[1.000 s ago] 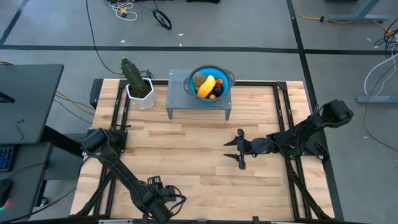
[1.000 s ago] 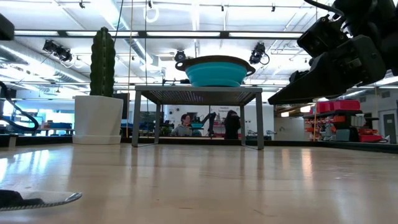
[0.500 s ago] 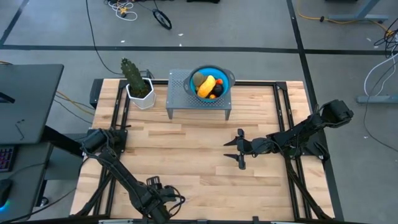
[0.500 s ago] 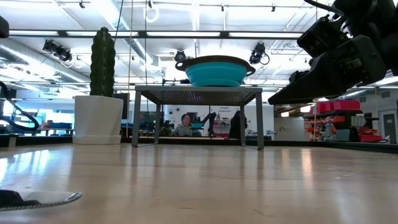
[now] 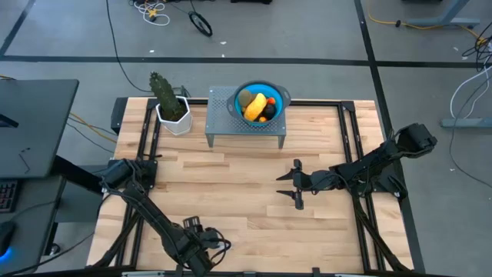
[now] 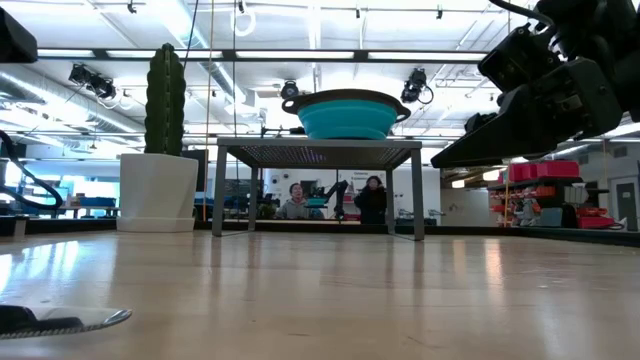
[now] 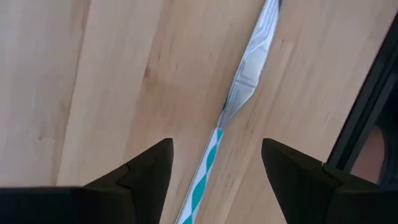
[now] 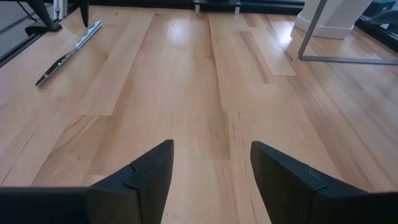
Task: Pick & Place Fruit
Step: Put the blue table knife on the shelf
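Where the high view looks straight down, a pale wooden table (image 5: 231, 192) fills the middle of the frame, with grey floor around it. Two dark arms reach over it. The right arm comes in from the right edge, and the right gripper (image 5: 294, 185) hangs over bare wood just right of centre, its fingers spread wide and holding nothing. The left arm runs down the left side, and the left gripper (image 5: 201, 255) sits at the bottom edge of the frame, left of centre; its wrist view shows the fingers (image 7: 146, 171) set wide apart above a knife (image 7: 239, 102), not touching it.

At the upper middle of the high view stands a small grey perforated stand (image 5: 223, 114). On its right half rests a blue bowl (image 5: 280, 98). The fruit (image 5: 256, 106) lies inside this bowl: a yellow-orange oblong in the centre, an olive-green piece to its upper left, and small orange-red and dark pieces at its lower right. In the low view the bowl shows at upper centre, on top of the stand, and the fruit is hidden by its wall.

Left of the stand, a green cactus (image 5: 163, 91) stands upright in a white pot (image 5: 175, 117).

The knife, silver-bladed with a green-and-white diamond-patterned handle, lies flat on the wood.
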